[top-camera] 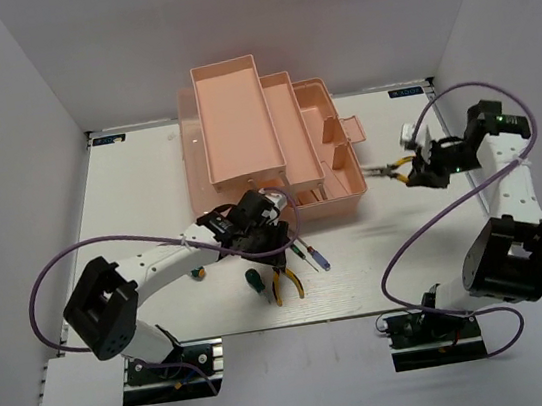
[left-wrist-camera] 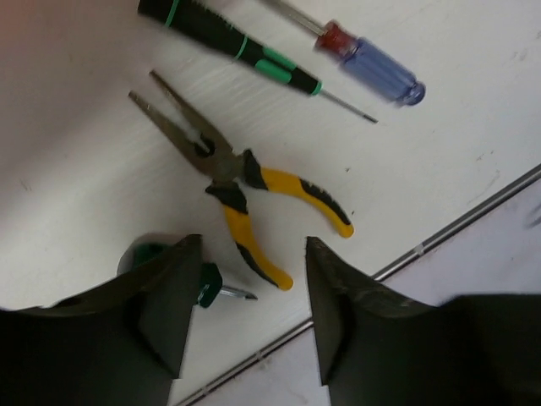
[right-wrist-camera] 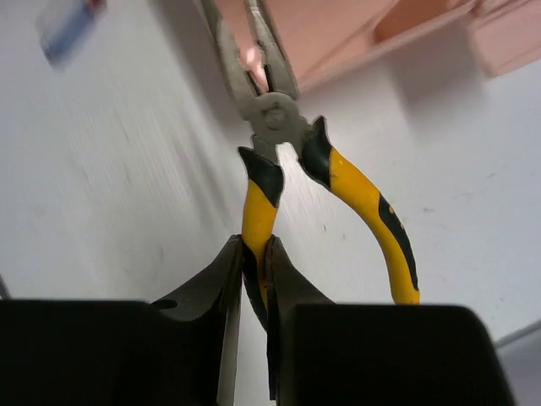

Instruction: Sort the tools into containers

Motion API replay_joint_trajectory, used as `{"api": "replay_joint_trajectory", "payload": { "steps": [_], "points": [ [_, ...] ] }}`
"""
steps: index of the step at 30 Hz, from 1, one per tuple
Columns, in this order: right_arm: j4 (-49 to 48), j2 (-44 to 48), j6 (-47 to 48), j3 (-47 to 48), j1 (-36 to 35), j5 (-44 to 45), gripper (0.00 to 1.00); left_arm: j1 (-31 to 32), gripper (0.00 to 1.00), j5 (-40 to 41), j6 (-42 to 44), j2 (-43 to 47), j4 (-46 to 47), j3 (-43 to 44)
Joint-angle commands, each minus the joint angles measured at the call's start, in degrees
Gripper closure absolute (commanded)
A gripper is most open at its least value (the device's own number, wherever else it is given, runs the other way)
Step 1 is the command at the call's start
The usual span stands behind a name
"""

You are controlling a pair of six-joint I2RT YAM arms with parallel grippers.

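Right wrist view shows the right tool (right-wrist-camera: 254, 254) pinching one handle of yellow pliers (right-wrist-camera: 275, 118) just right of the toolbox (top-camera: 234, 117), while the left tool (left-wrist-camera: 254, 271) gapes wide over other pliers (left-wrist-camera: 224, 165) on the surface (left-wrist-camera: 439, 169).

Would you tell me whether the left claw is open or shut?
Open: the left claw holds nothing, its fingers apart above the yellow-handled pliers.

I'm seeing the toolbox (top-camera: 239, 117) blocking the far centre, its front wall standing just beyond the left gripper (top-camera: 258, 235). Below that wide-open gripper, the loose pliers (left-wrist-camera: 245, 182) and green stubby screwdriver (left-wrist-camera: 203, 286) are crowding the gap between its fingers. The right gripper (top-camera: 414, 175), clamping the held pliers (right-wrist-camera: 270, 169), is hanging beside the box's right end, with the table (top-camera: 408, 244) lying bare nearer me
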State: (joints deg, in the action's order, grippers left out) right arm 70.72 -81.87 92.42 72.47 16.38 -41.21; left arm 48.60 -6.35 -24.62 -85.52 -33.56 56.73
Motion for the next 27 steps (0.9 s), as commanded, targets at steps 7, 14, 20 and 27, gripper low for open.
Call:
{"api": "replay_joint_trajectory", "payload": {
  "steps": [7, 14, 20, 27],
  "points": [
    [-31.0, -10.8, -84.1, 14.0, -5.2, -24.1, 1.00, 4.9, 0.35, 8.3, 1.2, 2.4, 6.4, -4.1],
    [-68.8, -19.1, -134.8, 6.0, -13.5, -23.4, 1.00, 8.5, 0.35, 16.6, 0.0, 3.4, 8.0, -6.6],
    [-76.7, -23.6, -143.9, 7.0, -18.8, -22.6, 1.00, 11.2, 0.35, 20.6, -1.7, 2.0, 9.1, -7.3],
    [-76.3, -25.4, -143.3, 5.0, -19.1, -21.5, 0.78, 12.7, 0.35, 21.8, -1.7, -2.3, 10.5, -7.3]
  ]
}}
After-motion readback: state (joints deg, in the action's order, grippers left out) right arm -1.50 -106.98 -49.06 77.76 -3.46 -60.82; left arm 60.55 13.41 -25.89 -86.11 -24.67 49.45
